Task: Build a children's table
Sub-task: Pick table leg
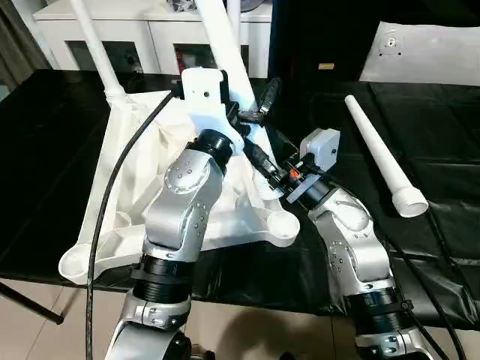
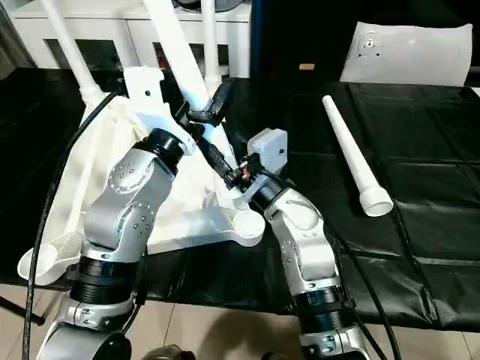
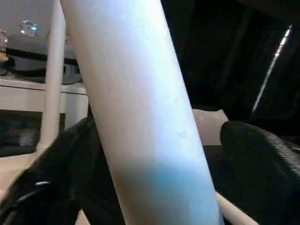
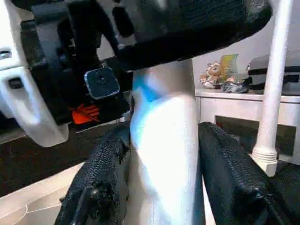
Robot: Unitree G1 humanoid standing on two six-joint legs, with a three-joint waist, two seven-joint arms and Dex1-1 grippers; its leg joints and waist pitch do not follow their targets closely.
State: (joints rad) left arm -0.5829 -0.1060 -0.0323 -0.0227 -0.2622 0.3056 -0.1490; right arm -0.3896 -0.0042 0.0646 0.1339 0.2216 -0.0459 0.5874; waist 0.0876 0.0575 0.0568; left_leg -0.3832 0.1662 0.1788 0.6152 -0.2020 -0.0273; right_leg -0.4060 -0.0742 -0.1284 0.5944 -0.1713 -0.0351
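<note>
Behind your black-covered work table (image 1: 67, 150) a white cabinet (image 1: 150, 30) is standing. The tabletop (image 1: 127, 187) is lying upside down on the black cover, with three legs rising from its corner sockets, one at the far left (image 1: 94, 45). Your right gripper (image 4: 164, 168) is clamping the near leg (image 4: 164, 136), both fingers pressing its sides. Your left gripper (image 3: 154, 154) is straddling that same leg higher up, fingers spread wide and apparently clear of it. The fourth leg (image 1: 382, 157) is lying loose to your right.
</note>
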